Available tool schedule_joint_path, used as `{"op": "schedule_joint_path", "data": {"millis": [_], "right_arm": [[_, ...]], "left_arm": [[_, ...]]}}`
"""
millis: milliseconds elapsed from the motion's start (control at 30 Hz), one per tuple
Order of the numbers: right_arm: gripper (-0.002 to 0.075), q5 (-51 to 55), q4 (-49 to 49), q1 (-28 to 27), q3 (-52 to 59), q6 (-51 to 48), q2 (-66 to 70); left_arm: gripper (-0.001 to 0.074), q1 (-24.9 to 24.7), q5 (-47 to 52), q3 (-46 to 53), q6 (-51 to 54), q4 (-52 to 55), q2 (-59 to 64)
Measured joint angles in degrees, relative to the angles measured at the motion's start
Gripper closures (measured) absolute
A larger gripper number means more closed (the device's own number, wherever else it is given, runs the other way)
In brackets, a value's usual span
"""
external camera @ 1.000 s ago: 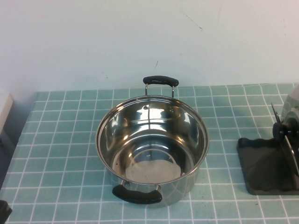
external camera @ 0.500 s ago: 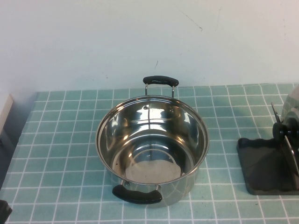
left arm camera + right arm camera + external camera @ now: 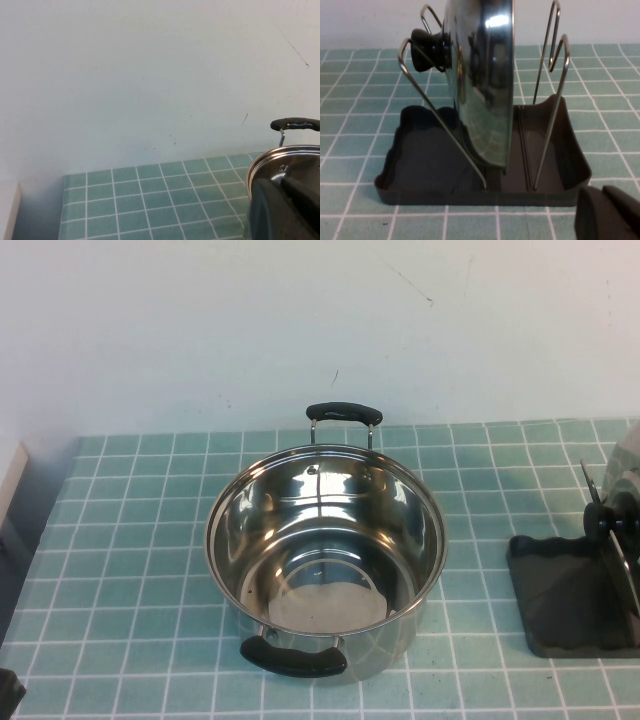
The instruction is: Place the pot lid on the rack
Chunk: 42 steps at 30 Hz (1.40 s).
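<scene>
The pot lid (image 3: 480,90), shiny steel with a black knob (image 3: 427,47), stands on edge in the rack (image 3: 470,192), leaning in the upright wire frame (image 3: 555,75). In the high view the rack (image 3: 560,590) and lid (image 3: 625,480) sit at the far right edge, partly cut off. My right gripper (image 3: 602,192) is shut and empty, low over the tiles just off the rack's near corner; it is out of the high view. My left gripper (image 3: 280,182) is shut and empty, to the left of the steel pot (image 3: 285,162).
The deep steel pot (image 3: 325,540) with two black handles stands open in the middle of the green tiled table (image 3: 130,570). A white wall runs along the back. A dark part of the left arm (image 3: 8,692) shows at the front left corner.
</scene>
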Motion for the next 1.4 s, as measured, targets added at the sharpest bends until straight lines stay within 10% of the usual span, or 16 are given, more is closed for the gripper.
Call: {"op": "schedule_joint_path", "data": {"millis": [1033, 1400], "right_arm": [[0.0729, 0.13, -0.80, 0.21, 0.00, 0.00, 0.00], [0.0729, 0.13, -0.80, 0.21, 0.00, 0.00, 0.00]], "left_arm": [[0.0737, 0.00, 0.00, 0.69, 0.00, 0.46, -0.50], [0.0737, 0.00, 14.16, 1.40, 21.64, -28.51, -7.19]]}}
